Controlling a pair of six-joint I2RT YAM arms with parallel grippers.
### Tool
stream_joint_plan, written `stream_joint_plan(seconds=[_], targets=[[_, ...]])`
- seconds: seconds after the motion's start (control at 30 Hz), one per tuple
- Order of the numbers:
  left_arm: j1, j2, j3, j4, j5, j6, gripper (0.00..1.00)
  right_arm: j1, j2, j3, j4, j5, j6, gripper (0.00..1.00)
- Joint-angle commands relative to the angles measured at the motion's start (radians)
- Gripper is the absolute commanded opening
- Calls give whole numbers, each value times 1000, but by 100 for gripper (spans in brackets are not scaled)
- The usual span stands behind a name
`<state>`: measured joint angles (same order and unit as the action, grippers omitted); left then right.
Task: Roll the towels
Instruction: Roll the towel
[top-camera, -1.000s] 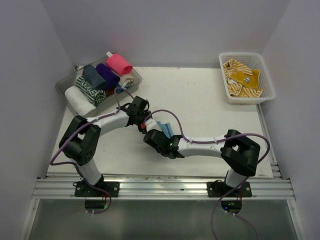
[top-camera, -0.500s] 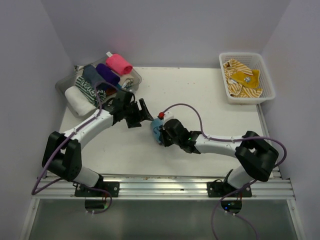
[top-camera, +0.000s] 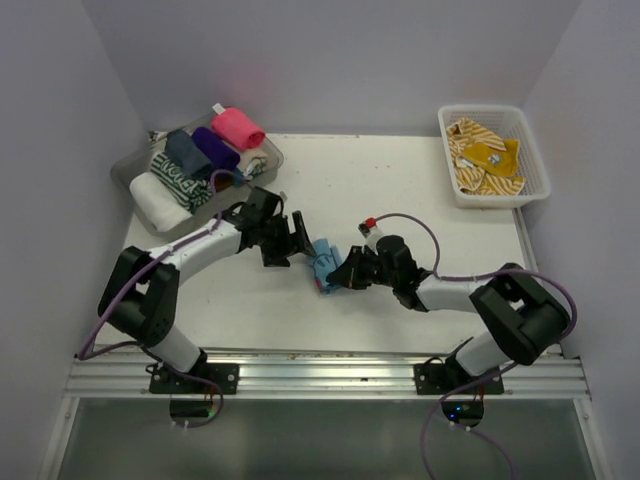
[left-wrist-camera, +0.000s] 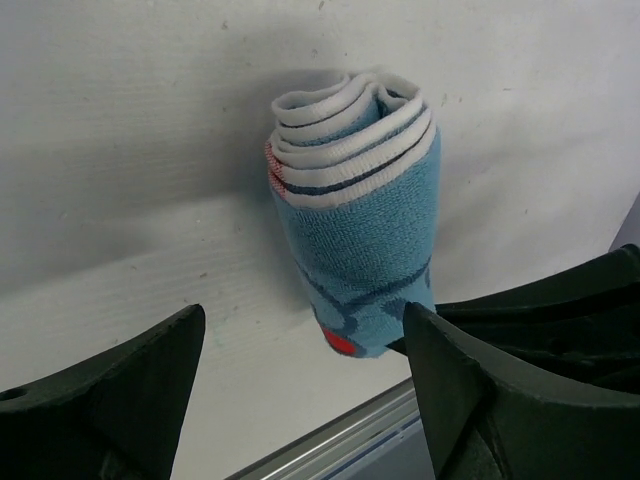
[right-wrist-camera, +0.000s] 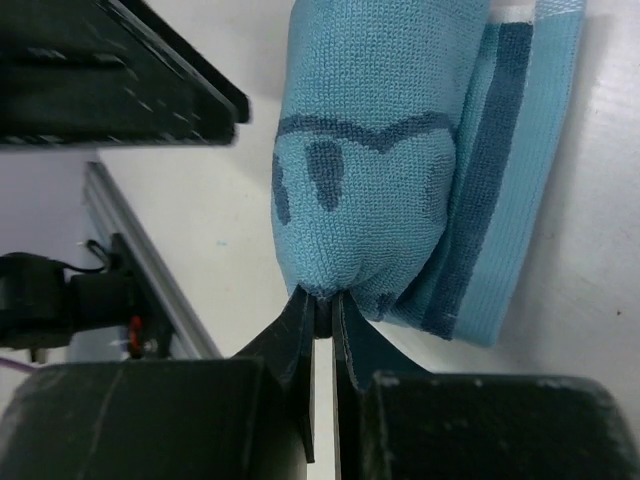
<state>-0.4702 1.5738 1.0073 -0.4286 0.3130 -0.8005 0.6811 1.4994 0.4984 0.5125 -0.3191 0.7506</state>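
A light blue towel with dark markings lies rolled at the middle of the table. In the left wrist view the roll shows its spiral end. My left gripper stands open just left of it, its fingers straddling the roll's near end without touching. My right gripper comes in from the right and is shut on a pinch of the towel's cloth at its tips. More towels sit rolled in the tray, among them a hot pink one.
A clear tray of rolled towels stands at the back left. A white lattice basket at the back right holds mustard-yellow striped towels. A metal rail runs along the near edge.
My left gripper has opened and let go of the blue towel. The right gripper has shut on the cloth, and its wrist has turned.
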Motion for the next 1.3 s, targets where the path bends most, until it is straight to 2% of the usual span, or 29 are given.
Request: stream_joint_plan(seconds=[0.0,0.23,0.57,0.67,0.7,0.77,0.8,0.87,1.03,1.27], targets=[[-42,49,23,53,29,29,84,-35,24,-40,211,-185,159,0],[-74,140,76,94,40,32,82,-87,91,-58,339,-294,234,0],[-123,238,96,149,92,-3,61,-98,156,-57,348,-293,256,0],[-128,256,96,152,89,-12,52,-104,131,-64,321,-275,245,10],[-130,258,93,149,86,-16,50,-104,116,-61,293,-265,233,20],[-130,259,94,142,68,-19,44,-104,58,-43,154,-227,166,30],[-130,261,97,131,61,-17,43,-104,35,-34,96,-210,138,40],[-128,269,120,110,31,-2,40,-104,-17,-5,-73,-148,55,47],[-136,295,189,-30,-72,61,38,-104,-177,74,-391,-23,-75,52],[-139,308,281,-174,-230,154,38,-104,-288,144,-604,169,-186,52]])
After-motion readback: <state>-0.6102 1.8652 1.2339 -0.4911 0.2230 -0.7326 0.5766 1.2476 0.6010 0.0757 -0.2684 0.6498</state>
